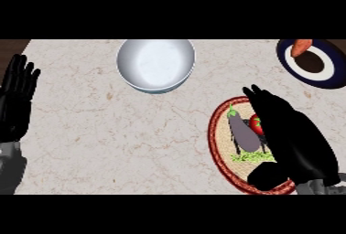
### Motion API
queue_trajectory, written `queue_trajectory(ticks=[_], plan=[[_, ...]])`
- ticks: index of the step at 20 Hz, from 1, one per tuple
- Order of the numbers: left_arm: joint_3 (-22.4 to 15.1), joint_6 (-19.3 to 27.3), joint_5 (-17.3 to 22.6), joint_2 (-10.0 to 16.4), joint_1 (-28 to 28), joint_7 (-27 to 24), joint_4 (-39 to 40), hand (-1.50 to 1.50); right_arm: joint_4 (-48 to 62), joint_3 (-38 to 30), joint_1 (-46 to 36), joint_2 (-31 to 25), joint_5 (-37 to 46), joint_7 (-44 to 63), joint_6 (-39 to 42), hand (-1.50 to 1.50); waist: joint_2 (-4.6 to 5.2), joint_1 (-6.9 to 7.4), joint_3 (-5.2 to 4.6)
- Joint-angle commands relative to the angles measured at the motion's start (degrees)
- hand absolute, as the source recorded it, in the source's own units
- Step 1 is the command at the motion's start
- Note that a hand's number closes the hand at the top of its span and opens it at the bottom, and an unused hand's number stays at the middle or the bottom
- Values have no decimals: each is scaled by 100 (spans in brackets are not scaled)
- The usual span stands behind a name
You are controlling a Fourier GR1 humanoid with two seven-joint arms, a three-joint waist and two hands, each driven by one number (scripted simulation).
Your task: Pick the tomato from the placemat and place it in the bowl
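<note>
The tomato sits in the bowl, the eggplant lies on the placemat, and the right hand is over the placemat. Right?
No. The head view shows the tomato on the placemat beside the eggplant, not in the bowl. The right hand is over the placemat, as stated.

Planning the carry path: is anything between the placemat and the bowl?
Head view: only bare counter lies between the placemat and the bowl.

grey eggplant (243, 133), carrot (300, 46) on navy plate (331, 75)
</note>
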Motion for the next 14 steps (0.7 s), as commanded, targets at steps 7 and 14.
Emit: queue_trajectory(ticks=[7,14], plan=[[212,-311,15,12,-134,-174,284,0,541,-429,5,186,-111,552,727,-150,31,59,8],[127,-211,-118,-165,-20,124,-35,0,1186,-458,630,372,729,-266,228,-150,29,76,14]])
